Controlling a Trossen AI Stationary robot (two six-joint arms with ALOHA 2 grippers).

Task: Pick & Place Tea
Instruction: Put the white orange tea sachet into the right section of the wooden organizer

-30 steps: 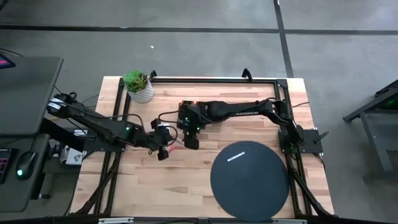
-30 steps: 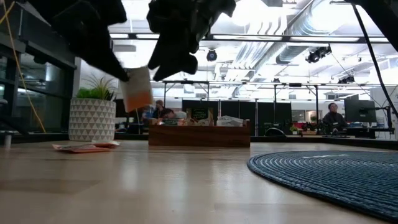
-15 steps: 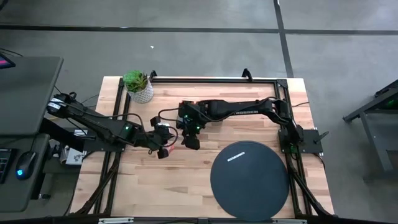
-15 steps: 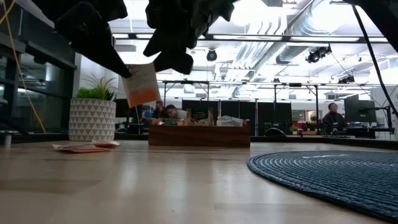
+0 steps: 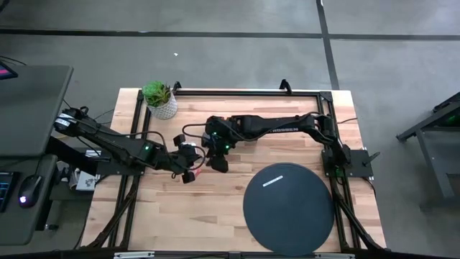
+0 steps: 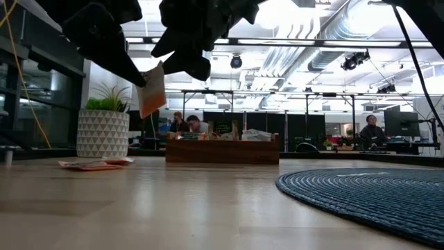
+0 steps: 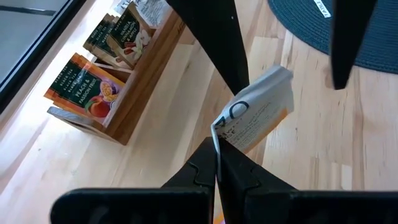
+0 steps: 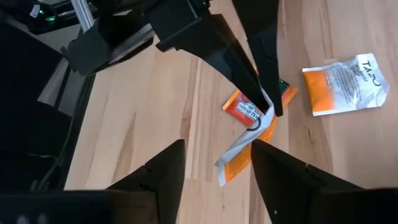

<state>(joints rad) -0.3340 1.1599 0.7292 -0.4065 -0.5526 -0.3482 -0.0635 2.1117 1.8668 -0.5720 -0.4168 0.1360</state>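
A white and orange tea sachet (image 8: 245,149) hangs in the air over the table's middle, with my left gripper (image 5: 191,175) shut on it. My right gripper (image 5: 215,164) is open and tips down toward it from the table's right. Its two fingers (image 8: 281,180) stand on either side of the sachet's free upper corner. Below, a red sachet (image 8: 244,107) and a white and orange one (image 8: 345,84) lie flat on the wood. More tea stands in the wooden tray (image 7: 146,68). My left gripper pinches the sachet's upper edge (image 7: 219,138) between its two fingertips, one flat sachet. The fingers (image 8: 258,87) slant down from the table's left. The sachet hangs tilted below them, clear of the table. Whether my right gripper touches the sachet, I cannot tell.
A black woven disc (image 5: 287,207) fills the near right of the table. A potted plant (image 5: 161,99) stands at the far left corner. The tray (image 6: 222,149) sits toward the far edge, under my right arm. Loose sachets (image 6: 94,164) lie left of it.
My right gripper has tipped toward my left gripper and shifted slightly toward the table's left. The held sachet has risen a little in the low view, still clear of the table.
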